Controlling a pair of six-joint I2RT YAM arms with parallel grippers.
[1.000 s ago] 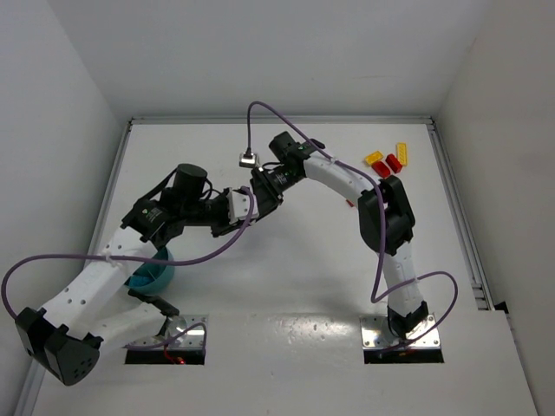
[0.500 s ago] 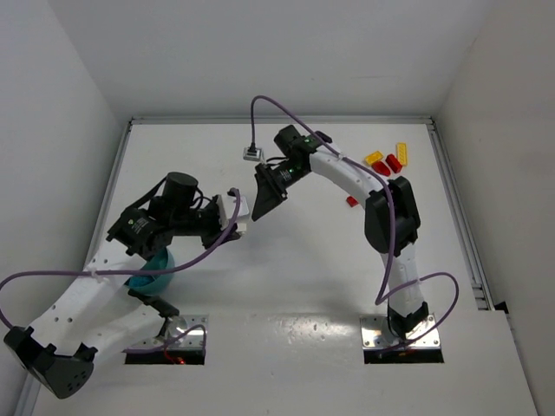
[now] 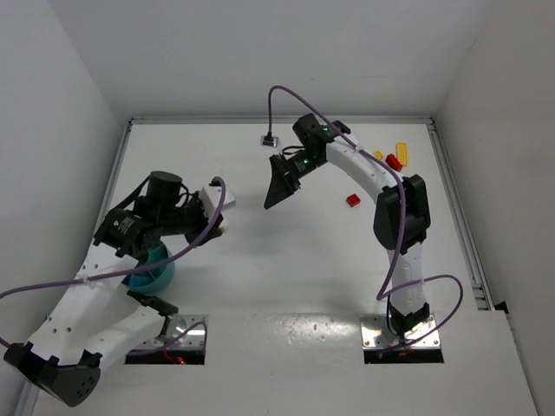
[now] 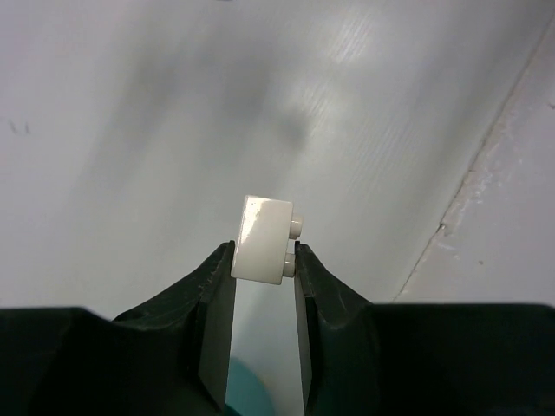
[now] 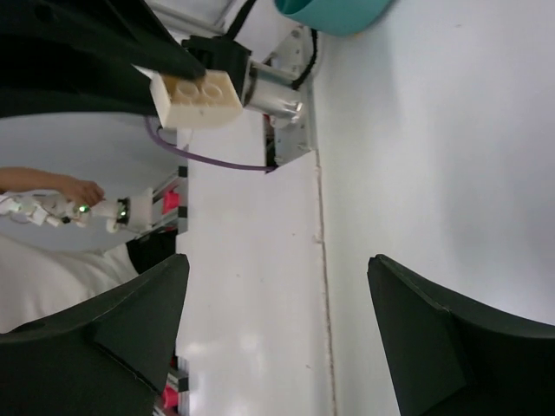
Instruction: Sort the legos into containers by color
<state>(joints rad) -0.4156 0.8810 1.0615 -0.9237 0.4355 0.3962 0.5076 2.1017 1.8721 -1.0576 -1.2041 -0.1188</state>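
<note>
Teal bowl [image 3: 153, 276]: lower left of the overhead frame, on the counter [image 3: 286, 277]. It is half hidden under the left arm, so its compartments can only partly be made out.
Left end effector [image 4: 263, 269]: pinching a white brick [image 4: 264, 238] by its two side faces, studs pointing right in the wrist view. It hangs above the counter, just up and right of the bowl.
Step in hand: likely carrying this brick to the bowl.
Doing it well: hold the pinch firm during the swing, since only the lower half of the brick sits between the fingers. Stop low over one compartment, clear of the dividers and hub, then let go. With no other white pieces seen, choosing a free compartment looks sensible.
Right end effector [image 3: 279, 186]: upper middle of the overhead frame, fingers spread wide with nothing between them.
Red lego [image 3: 353, 200]: alone on the counter, right of centre.
Far legos [image 3: 395, 159]: red and yellow pieces in the upper right, near the back wall, still to be sorted.
Change over the last second: the two end effectors were together at mid-frame. Now they are well apart, the right one opened and drawn back toward the upper right, and the left one has pulled back left toward the bowl with the brick.
</note>
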